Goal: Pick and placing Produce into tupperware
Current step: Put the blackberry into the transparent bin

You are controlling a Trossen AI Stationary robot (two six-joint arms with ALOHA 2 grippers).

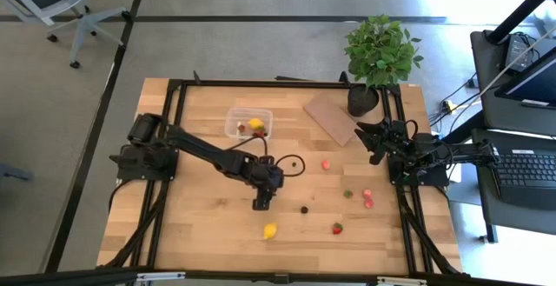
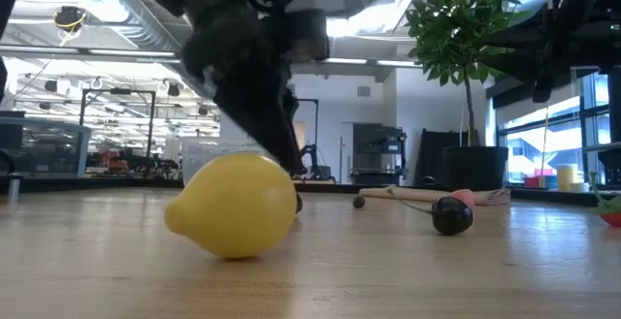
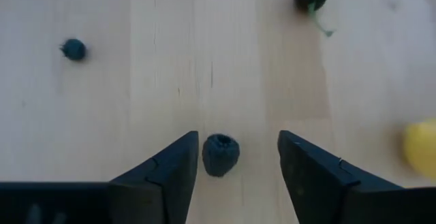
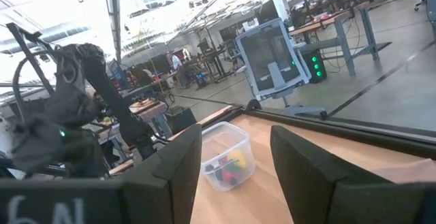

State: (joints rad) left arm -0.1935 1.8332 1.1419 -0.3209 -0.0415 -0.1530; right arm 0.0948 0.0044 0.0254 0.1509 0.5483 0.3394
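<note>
Two lemons (image 1: 270, 230): one on table, one in tupperware (image 1: 248, 123).

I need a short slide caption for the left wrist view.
Open left gripper straddles a dark berry on the wooden table.

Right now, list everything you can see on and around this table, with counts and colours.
tupperware: one, clear, far side, yellow and red pieces inside
lemon: one, yellow, near edge
dark berries: three, dark, centre
red pieces: four, red, right half
green piece: one, green, beside reds
board: one, brown, far right
potted plant: one, green, far-right corner
left gripper: open around one berry, not touching
right gripper: open, right edge
</note>
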